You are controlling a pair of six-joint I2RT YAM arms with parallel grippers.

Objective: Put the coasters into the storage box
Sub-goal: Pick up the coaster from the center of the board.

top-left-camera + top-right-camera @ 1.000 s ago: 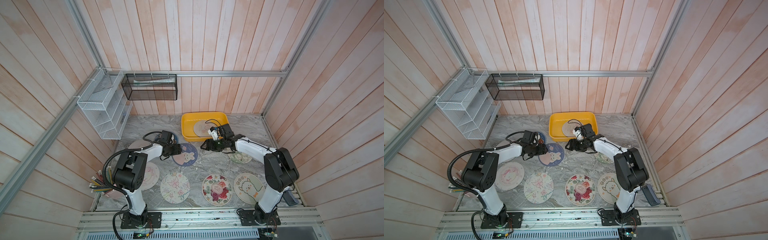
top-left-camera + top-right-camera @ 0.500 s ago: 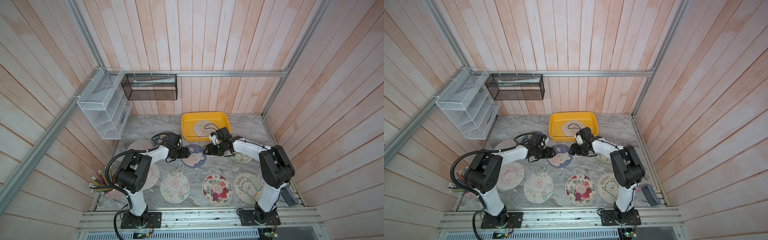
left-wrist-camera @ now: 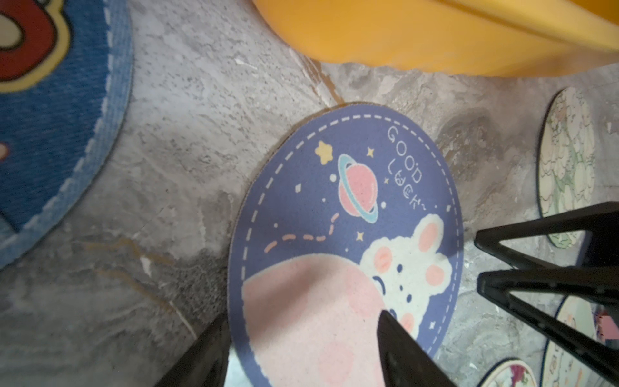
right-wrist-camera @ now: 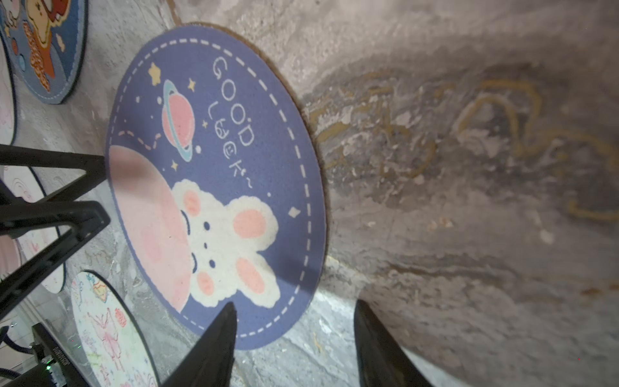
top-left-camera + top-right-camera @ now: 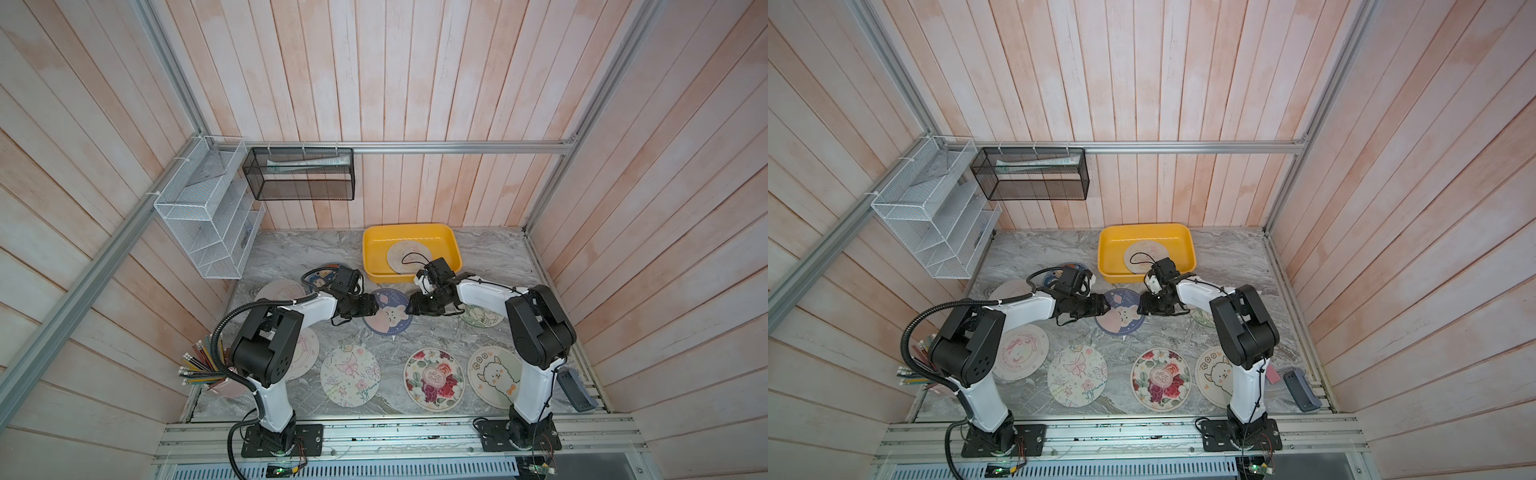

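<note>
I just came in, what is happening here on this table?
Two robot arms are filling the yellow storage box. The left gripper and the right gripper, both open, sit at opposite edges of the purple rabbit coaster. One cream coaster lies in the box; the other coasters lie on the table.

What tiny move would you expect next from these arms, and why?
Probably the left gripper closes on the purple bunny coaster: its edge sits between the open fingers, lying on the table beside the yellow storage box, not yet held.
</note>
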